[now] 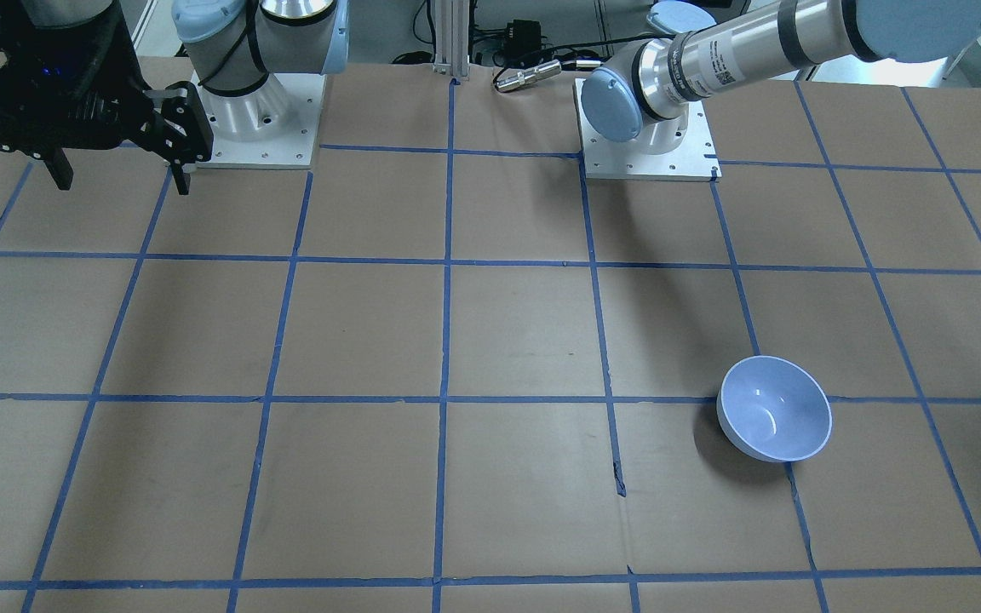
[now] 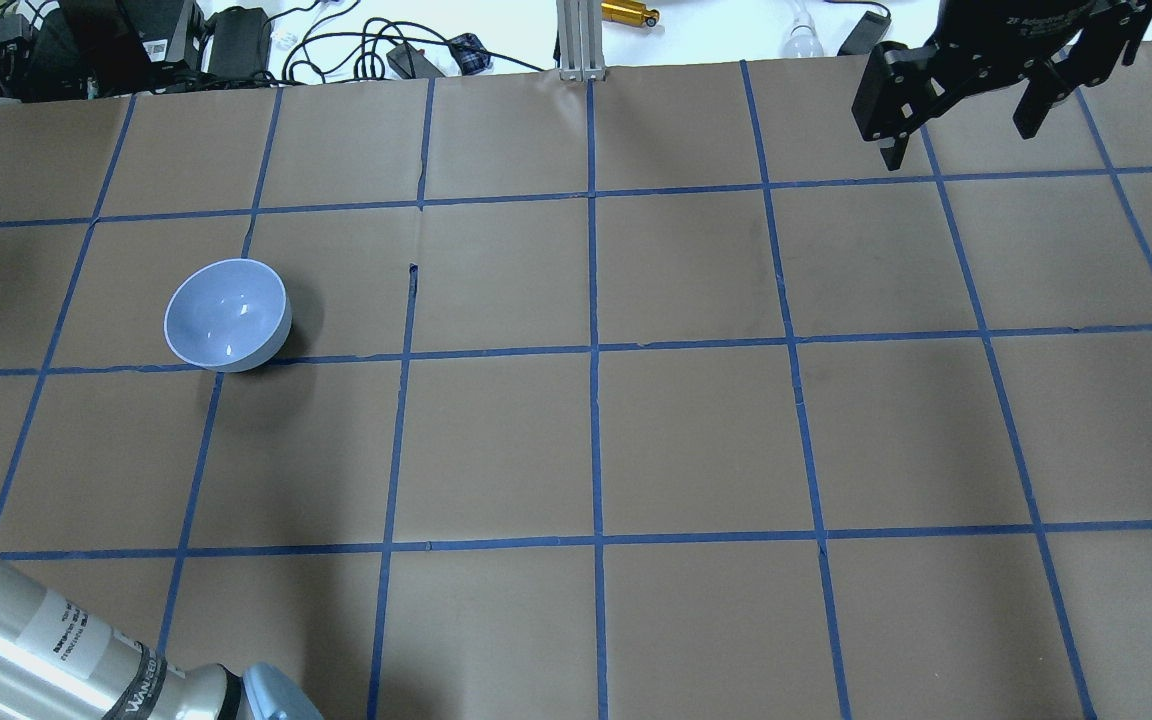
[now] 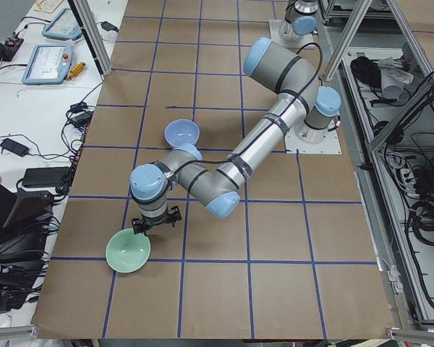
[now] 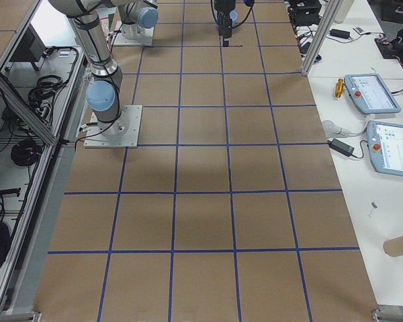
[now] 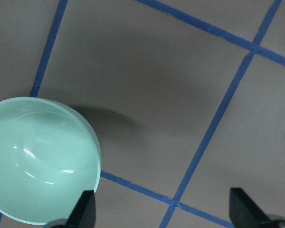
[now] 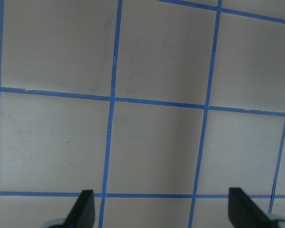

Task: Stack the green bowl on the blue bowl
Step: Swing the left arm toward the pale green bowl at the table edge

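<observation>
The green bowl (image 3: pixel 128 251) is set upright at the left end of the brown worktop (image 2: pixel 696 440), well apart from the blue bowl (image 2: pixel 227 315), which is set upright further right. The left claw (image 5: pixel 164 209) is held spread beside the green bowl's rim, pinching nothing, and the right claw (image 2: pixel 956 145) is held spread and empty above the far right. "Adaptive" can be read on the right claw's body, while the sticker (image 2: pixel 56 630) on the left arm is printed too small to be read.
</observation>
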Available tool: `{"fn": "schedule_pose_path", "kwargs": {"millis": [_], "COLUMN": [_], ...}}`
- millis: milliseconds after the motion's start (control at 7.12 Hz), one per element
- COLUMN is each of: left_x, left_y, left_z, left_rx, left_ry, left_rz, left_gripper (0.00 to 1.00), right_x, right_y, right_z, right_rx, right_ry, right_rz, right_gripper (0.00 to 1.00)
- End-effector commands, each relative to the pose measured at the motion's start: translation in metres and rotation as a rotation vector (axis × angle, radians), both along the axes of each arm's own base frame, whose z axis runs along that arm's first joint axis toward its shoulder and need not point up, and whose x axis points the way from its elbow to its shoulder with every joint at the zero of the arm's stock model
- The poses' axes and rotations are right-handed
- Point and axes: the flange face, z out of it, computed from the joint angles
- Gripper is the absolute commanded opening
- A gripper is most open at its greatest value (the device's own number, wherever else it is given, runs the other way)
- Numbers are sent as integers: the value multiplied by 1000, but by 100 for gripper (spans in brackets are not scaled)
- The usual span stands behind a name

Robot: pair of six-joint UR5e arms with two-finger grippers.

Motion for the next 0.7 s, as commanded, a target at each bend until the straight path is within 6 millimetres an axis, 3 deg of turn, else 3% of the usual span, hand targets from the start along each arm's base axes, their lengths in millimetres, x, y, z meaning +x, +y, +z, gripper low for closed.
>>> {"fn": "schedule_pose_path", "kwargs": {"millis": [0,561], "left_x": [8,33], "left_y": [-12,-34], "left_z": [-23,-50], "left_rx": [-35,-45], "left_ry": [24,3], "left_rz": [-33,-76], "left_gripper": [100,100], "right_x": [0,0], "right_y": [0,0], "right_z": [0,0], "right_rx": [0,0], "right_ry": [0,0], "right_rz": [0,0], "right_gripper": [100,100]}}
